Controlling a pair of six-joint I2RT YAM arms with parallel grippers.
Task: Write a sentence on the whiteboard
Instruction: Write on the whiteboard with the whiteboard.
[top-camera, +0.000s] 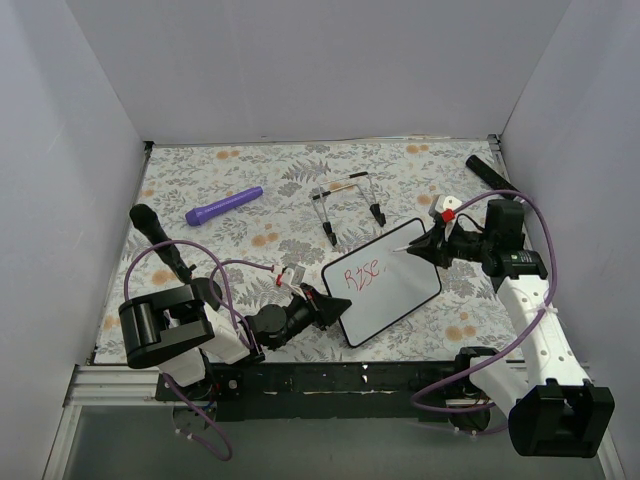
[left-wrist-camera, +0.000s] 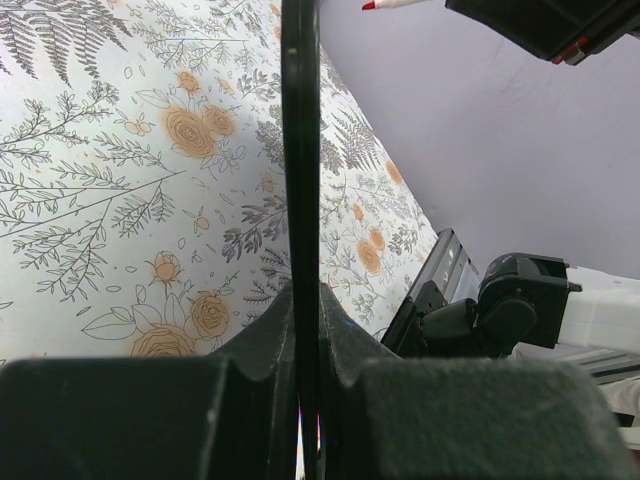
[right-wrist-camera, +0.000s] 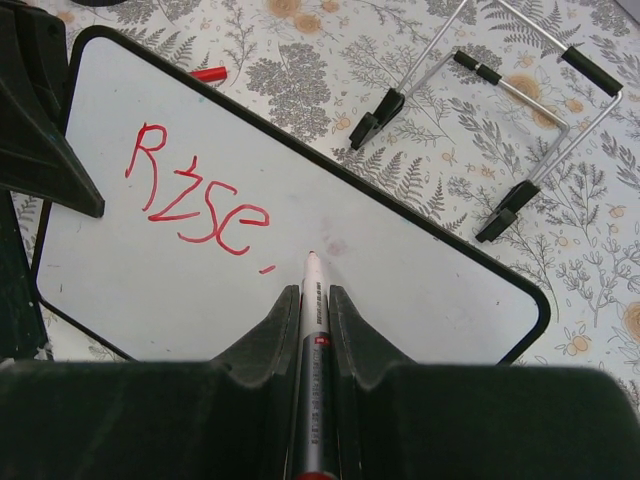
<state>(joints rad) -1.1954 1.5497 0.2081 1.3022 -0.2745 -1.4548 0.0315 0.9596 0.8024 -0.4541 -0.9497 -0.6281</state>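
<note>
The whiteboard (top-camera: 395, 282) lies tilted near the table's front middle, white with a thin black rim. Red letters reading "RZSe" (top-camera: 362, 272) and a short red dash stand on its left part; they also show in the right wrist view (right-wrist-camera: 195, 203). My left gripper (top-camera: 335, 306) is shut on the whiteboard's near-left edge, seen edge-on in the left wrist view (left-wrist-camera: 300, 150). My right gripper (top-camera: 425, 243) is shut on a marker pen (right-wrist-camera: 312, 340). Its red tip (right-wrist-camera: 311, 256) is over the board just right of the dash; whether it touches I cannot tell.
A silver wire stand (top-camera: 348, 207) lies behind the whiteboard. A purple cylinder (top-camera: 223, 206) lies at the back left. A red cap (right-wrist-camera: 208, 74) lies by the board's far edge. A black bar (top-camera: 486, 170) lies at the back right. White walls enclose the floral tabletop.
</note>
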